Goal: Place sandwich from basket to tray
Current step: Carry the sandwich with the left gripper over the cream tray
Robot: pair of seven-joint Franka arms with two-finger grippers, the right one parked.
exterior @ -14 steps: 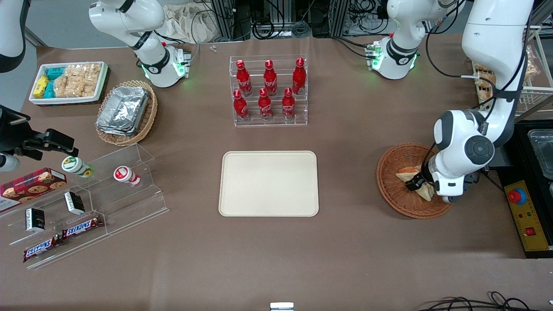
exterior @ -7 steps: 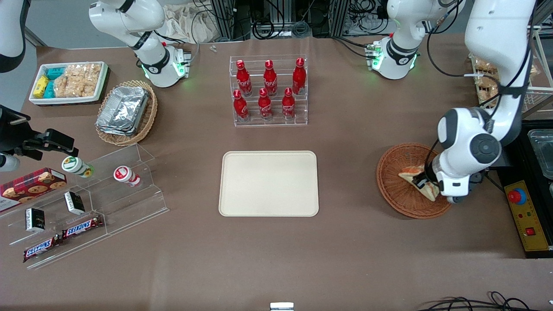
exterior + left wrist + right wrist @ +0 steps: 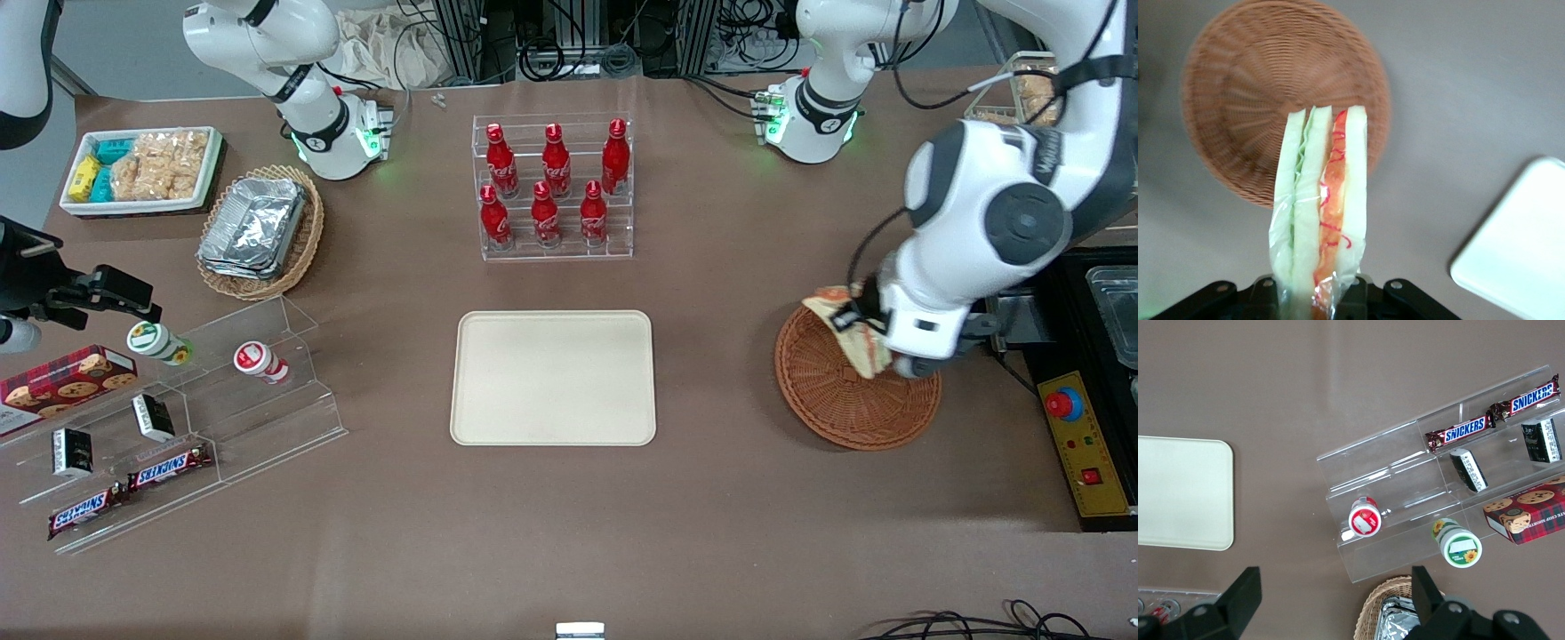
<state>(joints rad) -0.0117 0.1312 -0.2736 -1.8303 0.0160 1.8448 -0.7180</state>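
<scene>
Nearest the front camera, in the middle of the table: the tray [image 3: 553, 378], flat and bare. You have a wide landing area there, and no obstacle stands on the path from the working arm's end to it.

Toward the working arm's end: the basket [image 3: 845, 400] sits on the table with nothing in it. The sandwich [image 3: 846, 329] hangs above the basket's rim, clear of the weave.

The gripper [image 3: 867, 331] is closed on the sandwich. In the wrist view its fingers [image 3: 1265, 293] pinch the wedge across its wrapped end, and the cut side points toward the camera, red and green layers [image 3: 1328, 200] showing. That grip squeezes the bread faces together, so the layers stay stacked rather than sliding apart; my judgement is that it is a sound hold for soft bread in film.

The wedge is held high enough to pass over the basket wall. Lift looks done; you have the carry toward the tray ahead, then the lowering.

Farther off: the rack of red bottles [image 3: 553, 182], well apart from your route.
</scene>
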